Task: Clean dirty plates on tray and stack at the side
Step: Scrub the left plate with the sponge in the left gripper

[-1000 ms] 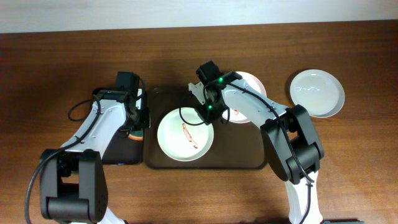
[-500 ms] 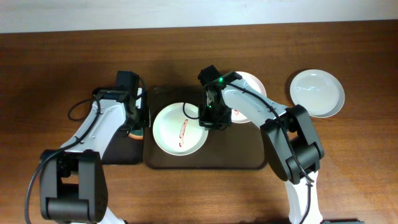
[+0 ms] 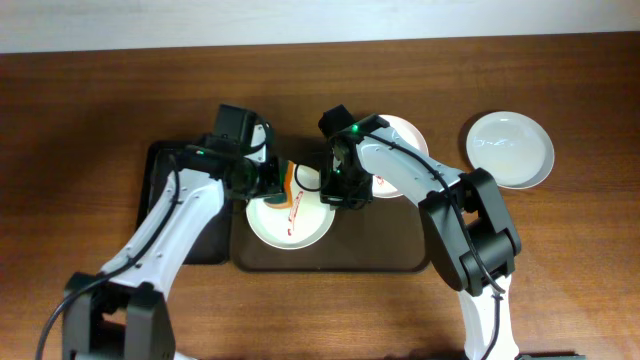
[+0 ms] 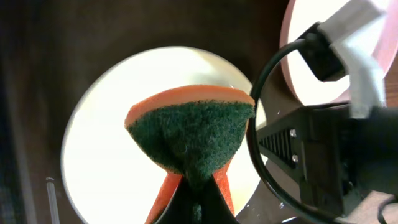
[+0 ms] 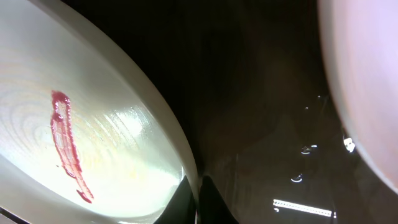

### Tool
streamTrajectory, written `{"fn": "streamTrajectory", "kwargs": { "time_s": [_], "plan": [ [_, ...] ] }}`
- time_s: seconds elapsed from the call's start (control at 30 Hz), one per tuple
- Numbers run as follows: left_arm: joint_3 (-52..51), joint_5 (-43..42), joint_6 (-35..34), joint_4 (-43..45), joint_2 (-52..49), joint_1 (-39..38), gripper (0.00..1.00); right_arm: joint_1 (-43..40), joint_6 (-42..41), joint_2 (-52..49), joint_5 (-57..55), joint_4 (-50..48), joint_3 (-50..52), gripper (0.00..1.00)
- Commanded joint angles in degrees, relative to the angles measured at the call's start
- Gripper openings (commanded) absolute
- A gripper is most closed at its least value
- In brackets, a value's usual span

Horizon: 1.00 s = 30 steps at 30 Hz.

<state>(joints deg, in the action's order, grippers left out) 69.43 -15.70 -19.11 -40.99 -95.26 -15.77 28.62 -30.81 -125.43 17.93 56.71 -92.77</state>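
– Below L gripper: sponge pinched at one end, green scour side up, hanging over smeared plate. Touching plate or not, can't tell from any view.
– R gripper?
– Jaws closed narrow on that plate's rim. Plate sits on tray. Red smear lies to left of R gripper, unwiped.
– Risks?
– 1) R grip is only a thin edge bite. Wipe force from L could pull rim out or tip plate, then plate skids on tray. 2) Droplets on tray floor just beside R gripper, so prob. low friction, slides easier. 3) Sponge looks floppy; may fold & spread the red instead of lifting it.
– Collision?
– L and R grippers are near each other across the plate. Cable loop of R arm is just beside sponge; wide strokes toward R could snag it. 2nd plate just behind R gripper could get nudged.
– Stack side?
– One clean plate on table, well apart, beyond R arm. No risk there for now.
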Motion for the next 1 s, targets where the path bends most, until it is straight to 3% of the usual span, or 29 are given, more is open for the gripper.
{"fn": "streamTrajectory", "kwargs": {
  "time_s": [0.0, 0.27, 0.47, 0.63, 0.83, 0.97],
  "plan": [
    [-3.45, -1.31, -5.75, 2.47, -2.51, -0.26, 0.0, -0.13, 0.57, 0.24, -0.57, 0.52, 0.11, 0.04],
    [-9.62, -7.26, -3.13, 7.93, -6.78, -4.26, 0.0, -0.13, 0.55, 0.24, -0.57, 0.55, 0.11, 0.04],
    [-10.62, 13.29, -16.83, 11.08, -9.57, -8.24, 0.0, -0.13, 0.55, 0.24, -0.57, 0.98, 0.11, 0.04],
    [-10.62, 19.17, -17.51, 16.37, -9.57, -7.04, 0.0, -0.13, 0.55, 0.24, -0.57, 1.14, 0.11, 0.04],
    [-10.6, 17.92, -17.09, 1.01, -8.33, -7.06, 0.0, -0.13, 0.57, 0.24, -0.57, 1.22, 0.11, 0.04],
    [-10.6, 6.93, -4.31, -0.22, -5.81, -7.06, 0.0, -0.13, 0.57, 0.24, -0.57, 1.2, 0.11, 0.04]
  ]
}}
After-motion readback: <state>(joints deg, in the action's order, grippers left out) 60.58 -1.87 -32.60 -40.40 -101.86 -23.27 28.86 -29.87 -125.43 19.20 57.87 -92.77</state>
